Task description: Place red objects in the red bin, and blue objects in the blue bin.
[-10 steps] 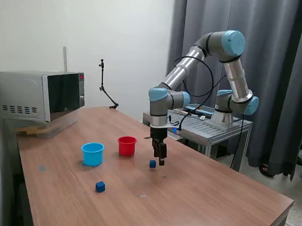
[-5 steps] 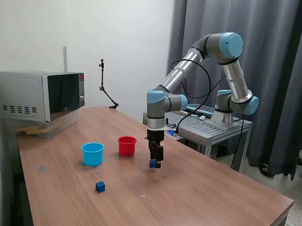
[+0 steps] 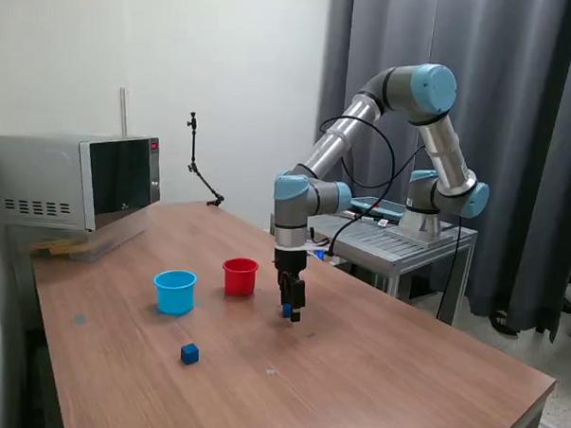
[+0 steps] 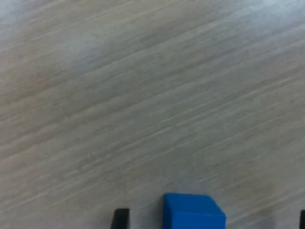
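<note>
A dark blue cube (image 3: 287,311) lies on the wooden table (image 3: 373,369), to the exterior view's right of the red bin (image 3: 240,276). My gripper (image 3: 290,312) is down at table level with its fingers on either side of this cube. In the wrist view the cube (image 4: 193,212) sits between the two dark fingertips (image 4: 120,217) with a gap on each side, so the gripper (image 4: 211,220) is open. A second blue cube (image 3: 189,354) lies nearer the front, below the light blue bin (image 3: 175,291). No red objects are in view.
A microwave (image 3: 74,181) stands at the table's back on the exterior view's left, with a thin black stand (image 3: 200,168) behind the bins. A metal cart (image 3: 398,240) carries the arm's base beyond the table's far edge.
My gripper has moved toward the exterior view's left and down, from beside the blue cube to straddling it at table level. The cubes and bins have not moved.
</note>
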{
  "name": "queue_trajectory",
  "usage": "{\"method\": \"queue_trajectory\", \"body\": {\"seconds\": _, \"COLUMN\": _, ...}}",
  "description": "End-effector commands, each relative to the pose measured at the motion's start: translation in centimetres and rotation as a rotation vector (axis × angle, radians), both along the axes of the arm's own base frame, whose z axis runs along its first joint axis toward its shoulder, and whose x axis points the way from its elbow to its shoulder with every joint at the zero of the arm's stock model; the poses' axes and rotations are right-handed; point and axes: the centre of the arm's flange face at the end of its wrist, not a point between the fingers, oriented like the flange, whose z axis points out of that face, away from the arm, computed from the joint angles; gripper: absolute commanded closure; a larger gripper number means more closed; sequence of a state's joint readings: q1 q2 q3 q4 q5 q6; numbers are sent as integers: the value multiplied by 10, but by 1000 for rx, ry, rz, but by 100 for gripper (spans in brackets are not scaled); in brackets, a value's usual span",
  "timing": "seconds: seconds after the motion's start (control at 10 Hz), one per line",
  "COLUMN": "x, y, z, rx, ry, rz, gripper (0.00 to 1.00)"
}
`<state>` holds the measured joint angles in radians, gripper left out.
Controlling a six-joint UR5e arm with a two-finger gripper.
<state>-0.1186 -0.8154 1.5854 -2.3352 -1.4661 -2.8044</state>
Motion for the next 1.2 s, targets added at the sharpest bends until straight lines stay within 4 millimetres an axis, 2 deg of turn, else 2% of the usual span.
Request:
{"method": "queue_trajectory", "body": {"seconds": 0.0, "x": 1, "y": 2, "z": -3, "rx": 18, "ry": -7, "rz": 7, "gripper": 0}}
{"method": "queue_trajectory", "body": {"seconds": 0.1, "x": 1, "y": 3, "z": -3, "rx": 20, "ry": -7, "rz": 7, "gripper": 0}}
{"method": "queue_trajectory", "body": {"seconds": 0.2, "x": 0, "y": 3, "z": -3, "rx": 27, "ry": -6, "rz": 7, "gripper": 100}}
{"method": "queue_trajectory", "body": {"seconds": 1.1, "x": -12, "y": 8, "z": 10, "rx": 42, "ry": 22, "rz": 24, "gripper": 100}}
